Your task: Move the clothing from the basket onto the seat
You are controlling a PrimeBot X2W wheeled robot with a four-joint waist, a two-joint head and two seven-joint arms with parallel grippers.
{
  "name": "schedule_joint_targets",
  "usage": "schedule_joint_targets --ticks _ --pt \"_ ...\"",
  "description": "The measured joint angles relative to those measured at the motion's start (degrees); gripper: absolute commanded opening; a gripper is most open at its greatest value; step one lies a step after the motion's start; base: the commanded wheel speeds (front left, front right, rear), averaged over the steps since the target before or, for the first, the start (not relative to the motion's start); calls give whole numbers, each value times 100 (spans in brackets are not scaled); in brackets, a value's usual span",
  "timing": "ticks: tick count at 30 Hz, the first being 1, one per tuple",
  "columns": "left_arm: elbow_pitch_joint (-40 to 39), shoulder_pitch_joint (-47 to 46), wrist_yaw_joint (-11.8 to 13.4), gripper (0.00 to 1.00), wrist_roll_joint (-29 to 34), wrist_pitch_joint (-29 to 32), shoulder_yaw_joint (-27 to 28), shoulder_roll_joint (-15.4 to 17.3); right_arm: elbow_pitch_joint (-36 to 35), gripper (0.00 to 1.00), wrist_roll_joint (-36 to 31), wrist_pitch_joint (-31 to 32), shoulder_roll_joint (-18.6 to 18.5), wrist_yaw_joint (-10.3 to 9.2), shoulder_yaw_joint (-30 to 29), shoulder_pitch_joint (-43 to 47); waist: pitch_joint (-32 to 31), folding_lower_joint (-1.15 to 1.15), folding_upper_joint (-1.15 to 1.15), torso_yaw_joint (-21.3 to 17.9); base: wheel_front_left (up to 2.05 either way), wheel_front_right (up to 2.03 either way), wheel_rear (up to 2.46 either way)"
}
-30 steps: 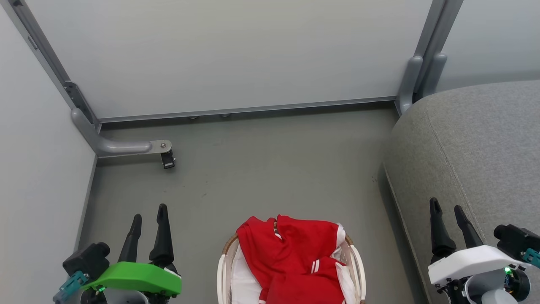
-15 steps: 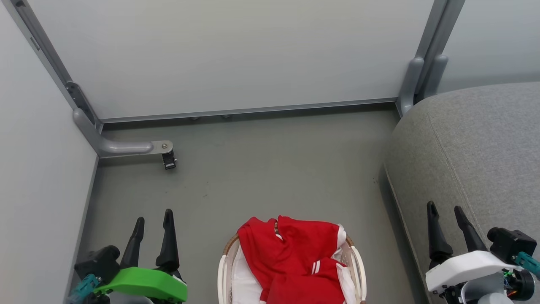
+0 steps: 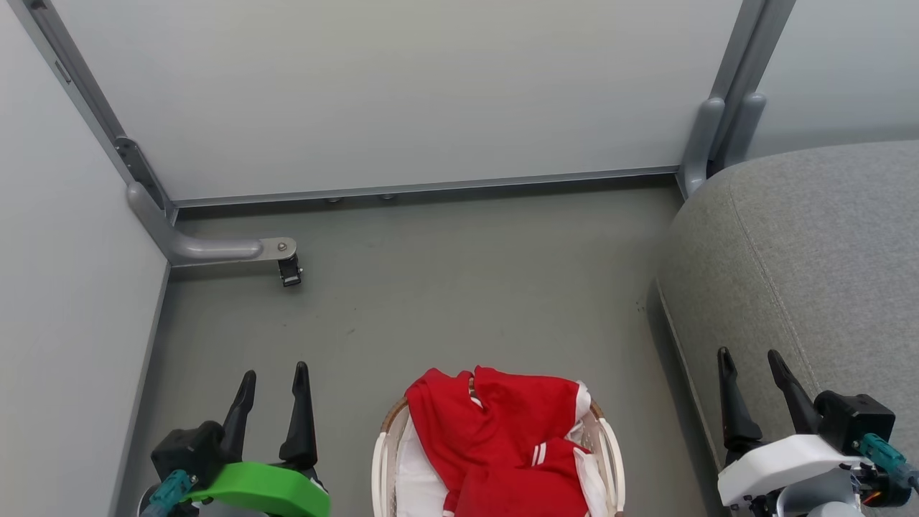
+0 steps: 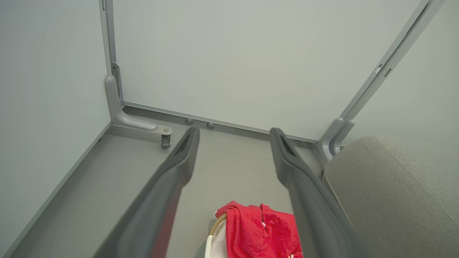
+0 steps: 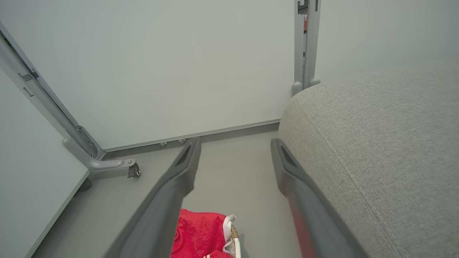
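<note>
Clothing [image 3: 495, 424]: heaped in the basket [image 3: 612, 449], between my two grippers; none lifted yet.
Seat [image 3: 811, 244]: just right of my right gripper [image 3: 749, 353], so I judge the carry will be short.
Left gripper [image 3: 275, 370]: left of the basket, fingers parted, holding and touching nothing.
Right gripper: fingers parted likewise, empty, beside the seat's edge.
Posture rationale: I judge both are held ready, flanking the load for a reach.

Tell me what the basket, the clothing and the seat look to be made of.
The basket: likely white woven material, matte and textured, with brown woven-looking rim sections. The clothing: soft red fabric with white panels; it folds and creases. The seat: grey woven upholstery, matte, with visible weave and stitched seams.
</note>
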Motion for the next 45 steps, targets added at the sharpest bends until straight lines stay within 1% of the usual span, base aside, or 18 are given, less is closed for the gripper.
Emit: schedule_joint_targets --ticks 22,39,45 --pt "123 13 29 100 760 -219 -73 9 -15 100 -901 -235 -9 1 2 10 26 0 0 61 0 0 0" --pt "180 14 27 100 784 -244 -86 10 -52 100 -916 -235 -10 1 -3 22 69 0 0 66 0 0 0" --pt "157 -32 27 100 791 -244 -204 10 -102 100 -912 -236 -10 1 -66 10 191 0 0 82 0 0 0"
